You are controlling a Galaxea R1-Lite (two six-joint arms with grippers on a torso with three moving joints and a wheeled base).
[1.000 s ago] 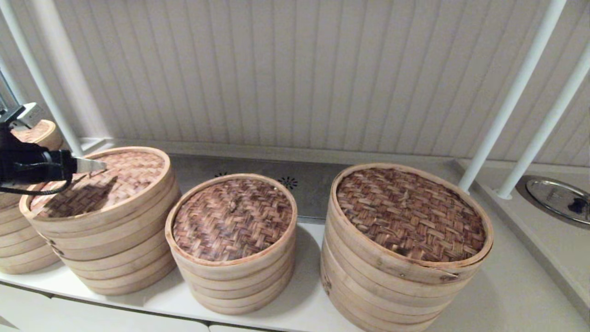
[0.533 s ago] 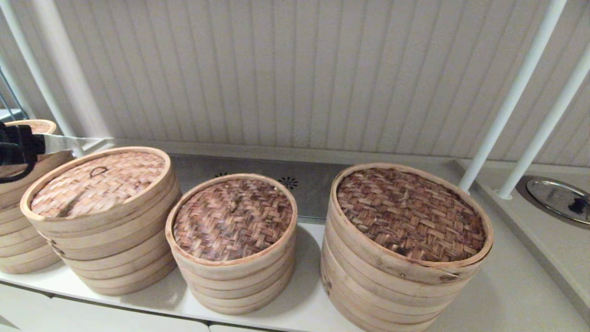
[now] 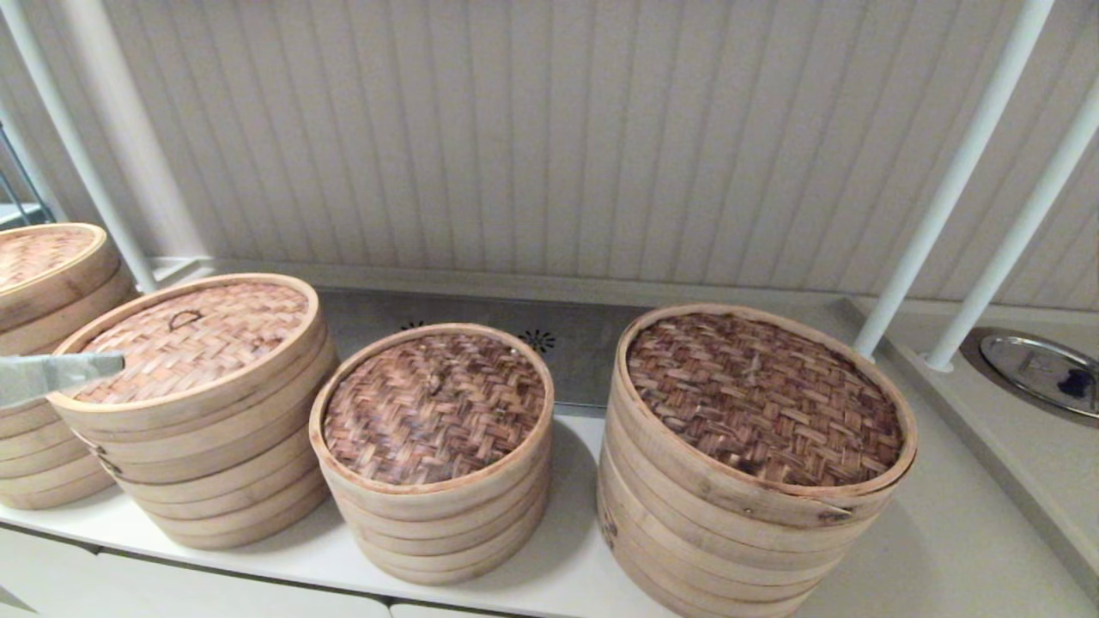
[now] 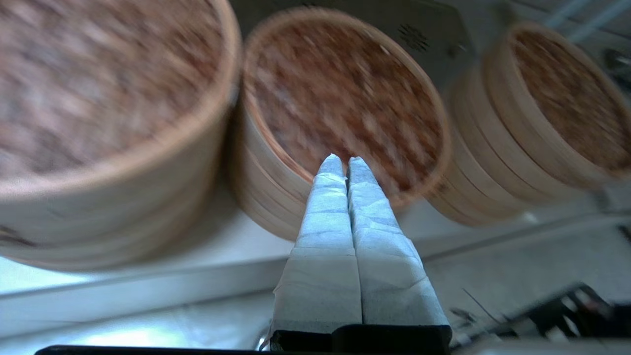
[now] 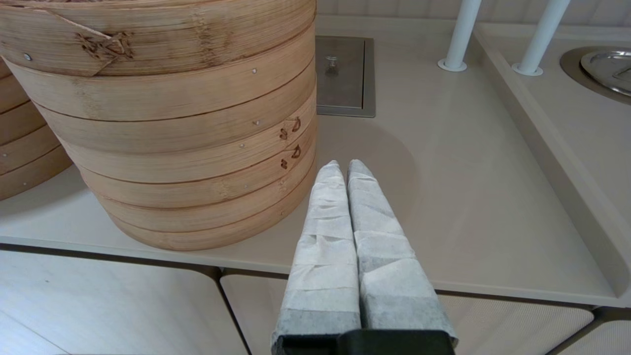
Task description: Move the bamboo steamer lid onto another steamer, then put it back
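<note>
The bamboo steamer lid (image 3: 185, 339), light tan weave with a small dark loop handle, lies on the second steamer from the left. In the left wrist view the bamboo steamer lid (image 4: 98, 74) is close and blurred. The smallest steamer (image 3: 434, 412), with a dark reddish weave top, stands in the middle, apart from the lid. My left gripper (image 3: 107, 367) pokes in from the left edge, just in front of the lid's rim, touching nothing. Its fingers are shut and empty, and the left gripper (image 4: 345, 162) points toward the smallest steamer (image 4: 345, 93). My right gripper (image 5: 345, 165) hangs shut and empty near the counter's front edge.
A wide, tall dark-weave steamer (image 3: 764, 403) stands on the right, next to the right gripper, where its side (image 5: 172, 123) fills the upper left of the right wrist view. Another steamer stack (image 3: 43, 257) sits at the far left. White poles (image 3: 944, 189) and a steel lid (image 3: 1039, 369) lie beyond.
The left arm has drawn back from above the tan lid toward the left edge and risen a little. The loop handle is now uncovered. The lid has not moved.
</note>
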